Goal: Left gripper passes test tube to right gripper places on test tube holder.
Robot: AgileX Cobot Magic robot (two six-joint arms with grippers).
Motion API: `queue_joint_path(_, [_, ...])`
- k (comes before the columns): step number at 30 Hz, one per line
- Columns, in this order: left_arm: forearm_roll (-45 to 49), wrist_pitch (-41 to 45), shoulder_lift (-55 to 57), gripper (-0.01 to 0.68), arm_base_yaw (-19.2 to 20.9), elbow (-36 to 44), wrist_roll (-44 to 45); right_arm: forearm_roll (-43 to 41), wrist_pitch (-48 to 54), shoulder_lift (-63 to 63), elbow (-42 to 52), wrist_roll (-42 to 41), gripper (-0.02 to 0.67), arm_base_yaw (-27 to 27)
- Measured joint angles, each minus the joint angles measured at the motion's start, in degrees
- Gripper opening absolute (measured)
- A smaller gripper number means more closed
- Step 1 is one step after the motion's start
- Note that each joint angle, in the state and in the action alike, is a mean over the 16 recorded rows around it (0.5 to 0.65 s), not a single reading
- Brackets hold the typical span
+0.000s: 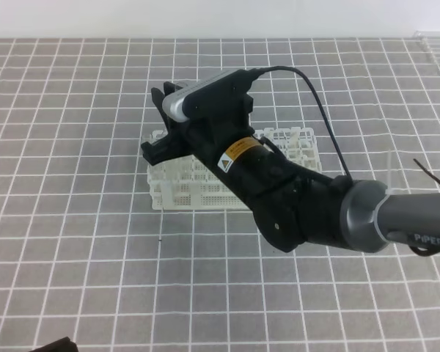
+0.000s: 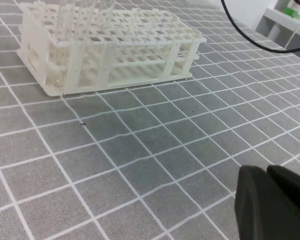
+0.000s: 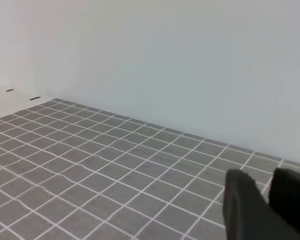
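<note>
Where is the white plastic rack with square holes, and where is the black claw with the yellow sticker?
white plastic rack (image 2: pixel 110 45), left wrist view, top grid.
black claw with the yellow sticker (image 1: pixel 158 121), exterior high view, between its fingertips.

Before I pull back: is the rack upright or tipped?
Upright: the test tube holder stands flat on its base on the gridded mat, grid holes facing up.

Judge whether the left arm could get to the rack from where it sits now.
Probably yes: in the left wrist view only bare gridded mat lies between the left end effector and the test tube holder, though the right arm hangs over the rack.
</note>
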Motion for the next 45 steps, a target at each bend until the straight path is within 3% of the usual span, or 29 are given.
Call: queue_joint_path(45, [0.05,-0.34,0.25,-0.001,0.02,0.26,0.01,-0.05,-3.62,2.22,0.00,0.36,0.087,-0.69])
